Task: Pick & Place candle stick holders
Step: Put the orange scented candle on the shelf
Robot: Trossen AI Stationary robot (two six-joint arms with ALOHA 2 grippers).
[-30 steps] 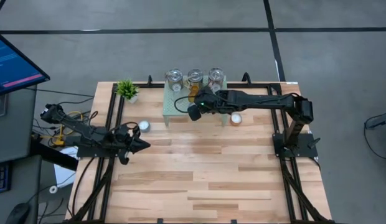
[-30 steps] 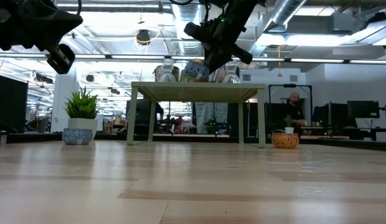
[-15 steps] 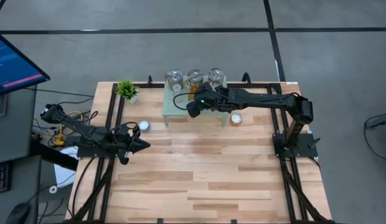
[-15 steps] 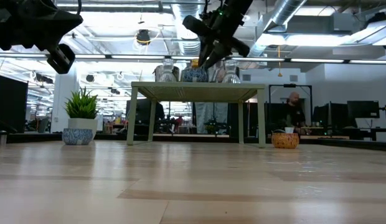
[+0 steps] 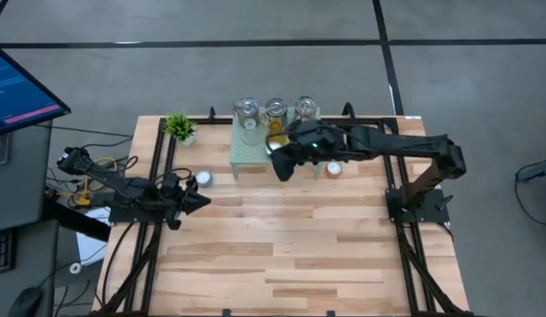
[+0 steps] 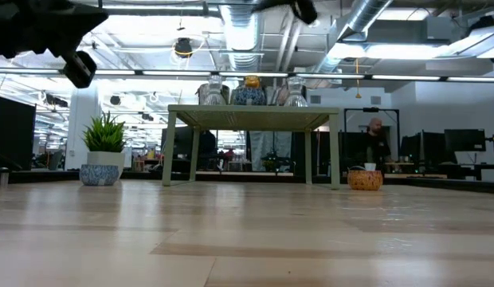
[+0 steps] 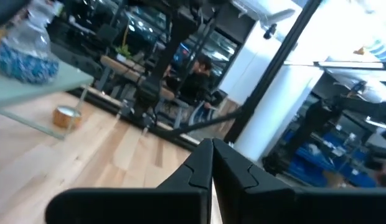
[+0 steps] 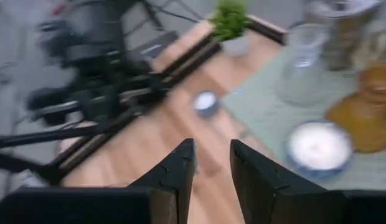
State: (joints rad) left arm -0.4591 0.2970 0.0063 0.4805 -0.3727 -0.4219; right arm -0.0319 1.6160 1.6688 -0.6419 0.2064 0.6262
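Trouble unlikely at far left: left gripper [image 5: 198, 202] pinched shut, empty, waiting just beside the white tealight cup [image 5: 202, 179]. Further right, right gripper [image 5: 277, 169] narrowly parted, holding nothing, over the mesh stand's [image 5: 240, 151] front edge, close to the clear cup [image 5: 250, 135] and amber cup [image 5: 275, 134]; risks toppling them on a low sweep. Three jars [image 5: 275, 109] behind. Orange tealight cup [image 5: 334, 167] beside the stand. Plenty of bare table [image 5: 282, 255] in front.

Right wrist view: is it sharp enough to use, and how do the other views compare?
Right wrist view: motion-smeared, though the white tealight cup and potted plant stay recognisable. Left wrist view: soft, glare at upper right. Low view: bright ceiling lights, mesh stand crisp. High view: evenly lit.
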